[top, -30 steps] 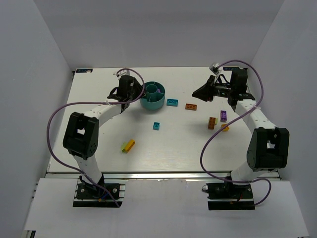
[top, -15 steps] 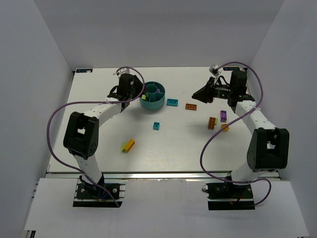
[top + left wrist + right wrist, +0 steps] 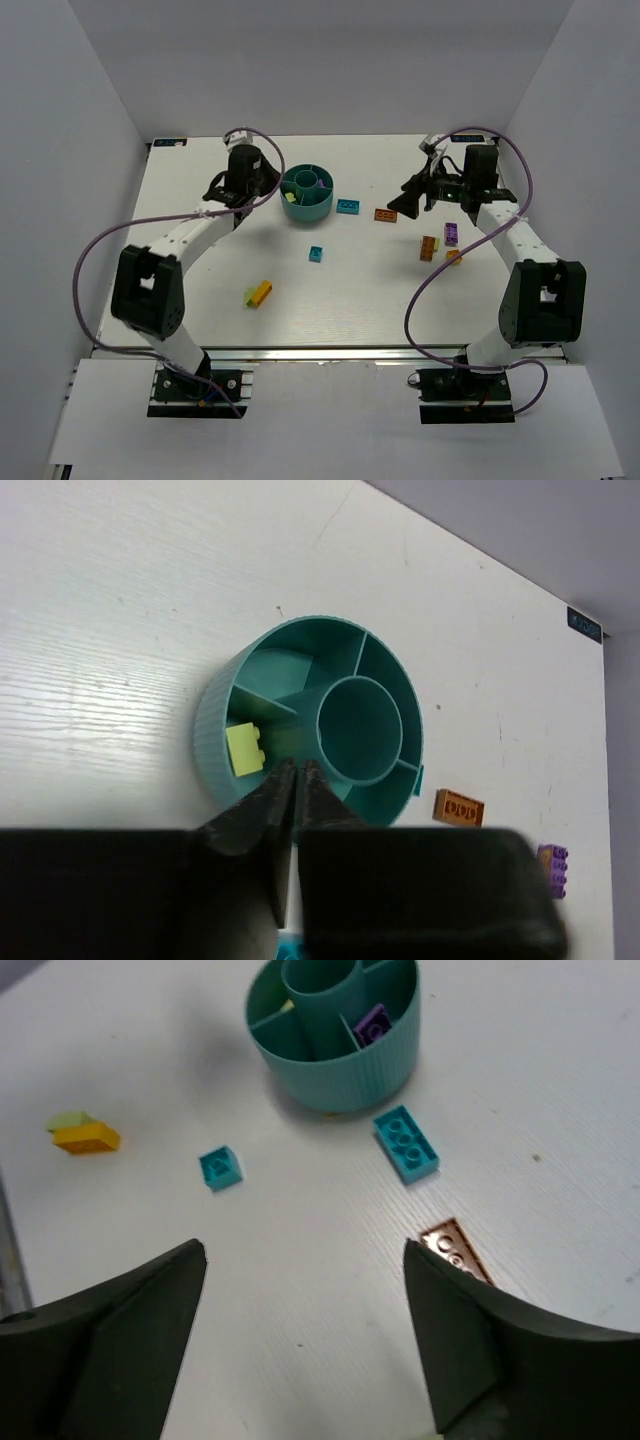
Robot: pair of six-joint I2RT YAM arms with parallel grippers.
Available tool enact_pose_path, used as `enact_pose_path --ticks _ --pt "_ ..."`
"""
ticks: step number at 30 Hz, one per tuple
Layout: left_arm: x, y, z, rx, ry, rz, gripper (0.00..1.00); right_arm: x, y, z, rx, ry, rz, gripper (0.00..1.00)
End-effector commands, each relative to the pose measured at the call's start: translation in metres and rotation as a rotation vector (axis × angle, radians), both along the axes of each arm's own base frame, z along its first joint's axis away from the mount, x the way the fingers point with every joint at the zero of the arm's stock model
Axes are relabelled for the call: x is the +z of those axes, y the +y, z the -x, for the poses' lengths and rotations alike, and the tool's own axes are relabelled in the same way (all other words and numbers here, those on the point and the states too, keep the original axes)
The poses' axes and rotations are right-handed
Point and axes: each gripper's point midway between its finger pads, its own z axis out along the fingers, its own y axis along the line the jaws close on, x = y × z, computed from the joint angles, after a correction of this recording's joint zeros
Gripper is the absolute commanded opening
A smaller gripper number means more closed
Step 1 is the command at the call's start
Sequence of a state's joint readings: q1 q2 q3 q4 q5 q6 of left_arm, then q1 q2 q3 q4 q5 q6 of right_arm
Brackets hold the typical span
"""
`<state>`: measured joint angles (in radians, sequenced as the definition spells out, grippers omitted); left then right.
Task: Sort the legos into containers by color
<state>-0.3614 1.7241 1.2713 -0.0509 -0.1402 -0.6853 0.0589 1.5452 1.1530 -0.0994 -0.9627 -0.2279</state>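
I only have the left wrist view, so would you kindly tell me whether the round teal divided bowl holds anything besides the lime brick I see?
Observer: Yes, the right wrist view shows a small purple studded brick in another wedge of the round teal plastic divided bowl.
Operator: Thank you. Is the right gripper holding anything?
Observer: No, the right gripper is open and holds nothing.
Operator: What lies loose nearer the arms' bases?
Observer: A small yellow brick lies beside a lime green brick.
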Motion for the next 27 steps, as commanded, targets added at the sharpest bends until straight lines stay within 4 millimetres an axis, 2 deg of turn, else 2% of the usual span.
enact_pose_path --ticks 1,2,3,4,5,6,7,8,9,10,11,12,13,14,15,17,18,19,20,21,22,23,25,27 --pt "0.06 0.027 0.032 0.011 -0.113 -0.049 0.23 0.005 -0.024 -0.016 -0.087 -0.123 0.17 0.89" --pt "0.041 0.033 0.047 0.007 -0.074 -0.067 0.3 -0.002 -0.029 -0.018 -0.114 -0.122 0.204 0.89" --pt "0.051 0.04 0.063 0.009 -0.09 -0.063 0.4 -0.008 -0.039 -0.025 -0.165 -0.127 0.255 0.89" --pt "0.048 0.045 0.073 0.014 -0.081 -0.063 0.57 -0.011 -0.045 -0.029 -0.191 -0.138 0.282 0.89" --pt "0.023 0.051 0.089 0.015 -0.03 -0.076 0.64 -0.012 -0.05 -0.033 -0.228 -0.143 0.303 0.89" --pt "0.031 0.056 0.105 0.02 -0.046 -0.053 0.68 -0.02 -0.063 -0.04 -0.307 -0.134 0.35 0.89" --pt "0.026 0.058 0.115 0.015 -0.033 -0.044 0.71 -0.025 -0.068 -0.044 -0.339 -0.121 0.367 0.9" --pt "0.002 0.063 0.131 0.016 0.014 -0.045 0.76 -0.027 -0.073 -0.046 -0.36 -0.111 0.388 0.9" --pt "-0.003 0.064 0.141 0.022 0.03 -0.017 0.78 -0.029 -0.084 -0.052 -0.419 -0.099 0.429 0.89" --pt "0.005 0.067 0.152 0.031 0.008 0.011 0.79 -0.04 -0.091 -0.053 -0.455 -0.052 0.458 0.89" --pt "0.0 0.069 0.159 0.041 0.02 0.025 0.81 -0.045 -0.098 -0.054 -0.508 -0.004 0.467 0.89" --pt "-0.016 0.073 0.171 0.061 0.063 0.044 0.82 -0.05 -0.115 -0.056 -0.595 0.024 0.519 0.89" --pt "-0.01 0.075 0.178 0.07 0.041 0.07 0.82 -0.056 -0.124 -0.057 -0.65 0.054 0.545 0.88" --pt "-0.013 0.077 0.183 0.085 0.043 0.086 0.82 -0.06 -0.134 -0.054 -0.712 0.099 0.554 0.86" --pt "-0.026 0.08 0.192 0.113 0.072 0.111 0.82 -0.063 -0.148 -0.053 -0.786 0.12 0.579 0.82" --pt "-0.023 0.085 0.199 0.143 0.036 0.152 0.82 -0.069 -0.165 -0.049 -0.859 0.163 0.581 0.75" --pt "-0.023 0.086 0.201 0.157 0.028 0.18 0.82 -0.073 -0.165 -0.048 -0.875 0.185 0.571 0.7" --pt "-0.031 0.088 0.205 0.167 0.035 0.18 0.82 -0.08 -0.167 -0.048 -0.89 0.208 0.578 0.69" --pt "-0.028 0.091 0.206 0.177 0.021 0.184 0.82 -0.083 -0.169 -0.049 -0.898 0.223 0.584 0.69" --pt "-0.031 0.094 0.208 0.184 0.03 0.17 0.83 -0.09 -0.18 -0.047 -0.93 0.27 0.585 0.68" --pt "-0.029 0.094 0.208 0.185 0.028 0.161 0.83 -0.102 -0.183 -0.047 -0.934 0.314 0.597 0.68" --pt "-0.03 0.095 0.208 0.182 0.039 0.148 0.83 -0.101 -0.183 -0.051 -0.943 0.326 0.59 0.68" --pt "-0.031 0.096 0.208 0.177 0.051 0.123 0.84 -0.117 -0.184 -0.05 -0.948 0.392 0.598 0.68" --pt "-0.033 0.096 0.208 0.176 0.064 0.117 0.84 -0.124 -0.185 -0.053 -0.953 0.409 0.604 0.69"
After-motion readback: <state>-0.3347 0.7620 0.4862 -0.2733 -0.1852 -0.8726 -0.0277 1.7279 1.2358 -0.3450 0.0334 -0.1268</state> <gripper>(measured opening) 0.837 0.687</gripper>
